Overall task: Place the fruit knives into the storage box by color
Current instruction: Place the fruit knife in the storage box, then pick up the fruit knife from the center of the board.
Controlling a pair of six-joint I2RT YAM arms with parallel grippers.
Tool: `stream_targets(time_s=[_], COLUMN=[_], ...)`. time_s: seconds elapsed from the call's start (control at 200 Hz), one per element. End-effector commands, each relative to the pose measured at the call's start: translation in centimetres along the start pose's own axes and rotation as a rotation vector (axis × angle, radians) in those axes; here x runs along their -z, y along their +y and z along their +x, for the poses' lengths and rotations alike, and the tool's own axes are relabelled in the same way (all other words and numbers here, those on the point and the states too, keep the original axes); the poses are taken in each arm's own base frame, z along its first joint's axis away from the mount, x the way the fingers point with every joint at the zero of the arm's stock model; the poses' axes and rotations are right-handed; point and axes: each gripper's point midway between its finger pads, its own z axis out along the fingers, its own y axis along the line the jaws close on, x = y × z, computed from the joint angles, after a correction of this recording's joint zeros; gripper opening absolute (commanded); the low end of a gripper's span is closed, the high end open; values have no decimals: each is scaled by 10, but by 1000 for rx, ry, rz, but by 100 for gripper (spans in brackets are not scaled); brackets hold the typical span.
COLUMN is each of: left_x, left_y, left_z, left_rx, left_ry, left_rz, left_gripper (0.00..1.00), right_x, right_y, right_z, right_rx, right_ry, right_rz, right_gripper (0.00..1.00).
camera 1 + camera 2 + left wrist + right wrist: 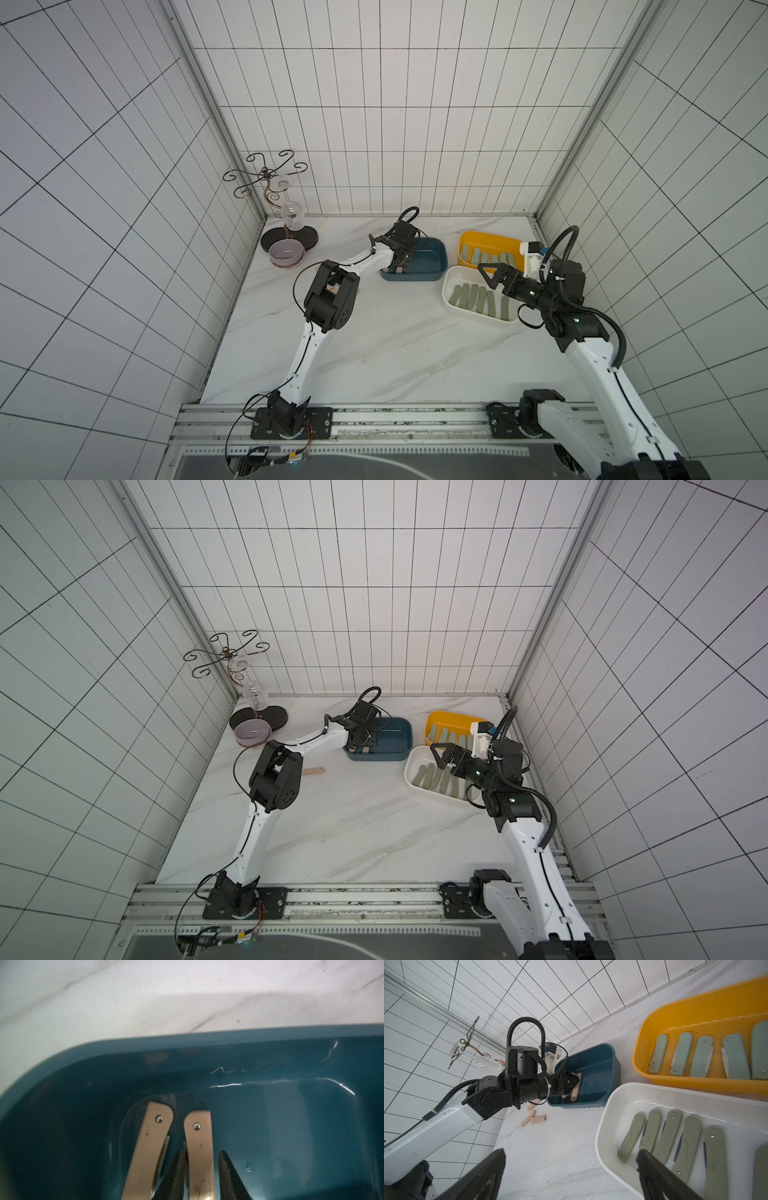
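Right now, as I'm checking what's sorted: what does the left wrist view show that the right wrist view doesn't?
Only the left wrist view: the rivets on two pink knives, and the left gripper parted around one of them. Only the right wrist view: the yellow box of mint knives, the white box of olive knives, and loose pink knives on the table. Both: the blue box holding the two pink knives.

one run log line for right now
left gripper: open astride peach knife in blue box | right gripper: open near white box | loose peach knives on table
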Motion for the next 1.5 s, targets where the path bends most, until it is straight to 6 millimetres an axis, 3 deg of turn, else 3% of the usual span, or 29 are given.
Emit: stream_targets(time_s=[0.0, 0.16, 0.28, 0.475, 0.595, 0.74, 0.935, 1.12, 1.369, 1.389, 1.494], left_x=[-6, 1, 15, 71, 108, 140, 165, 169, 154, 153, 141], left_y=[1, -4, -24, -48, -40, -9, 50, 105, 137, 139, 152], left_z=[-6, -10, -21, -61, -77, -78, -57, -19, 38, 42, 65], left_rx=[16, 6, -12, -16, 2, 57, 186, 344, 548, 571, 704], left_ry=[-14, -18, -37, -139, -206, -236, -222, -194, -133, -129, -92], left_rz=[-2, 29, 123, 226, 218, 171, 134, 108, 35, 28, -29], left_gripper=[32, 42, 53, 63, 65, 66, 69, 76, 92, 97, 97], right_x=[-3, -5, -6, -12, -14, -15, -15, -15, -23, -24, -30], right_y=[-6, -7, -11, -14, -17, -17, -16, -14, -19, -18, -12], right_z=[7, 8, 11, 11, 11, 12, 16, 17, 21, 22, 27], right_rx=[-11, -12, -10, -19, -19, -6, -16, -21, -41, -44, -79], right_ry=[16, 21, 23, 32, 30, 35, 43, 44, 72, 75, 105], right_rz=[-2, 0, 7, 1, 7, 6, -8, -19, -28, -35, -102], right_gripper=[100, 100, 100, 100, 100, 100, 100, 100, 100, 100, 100])
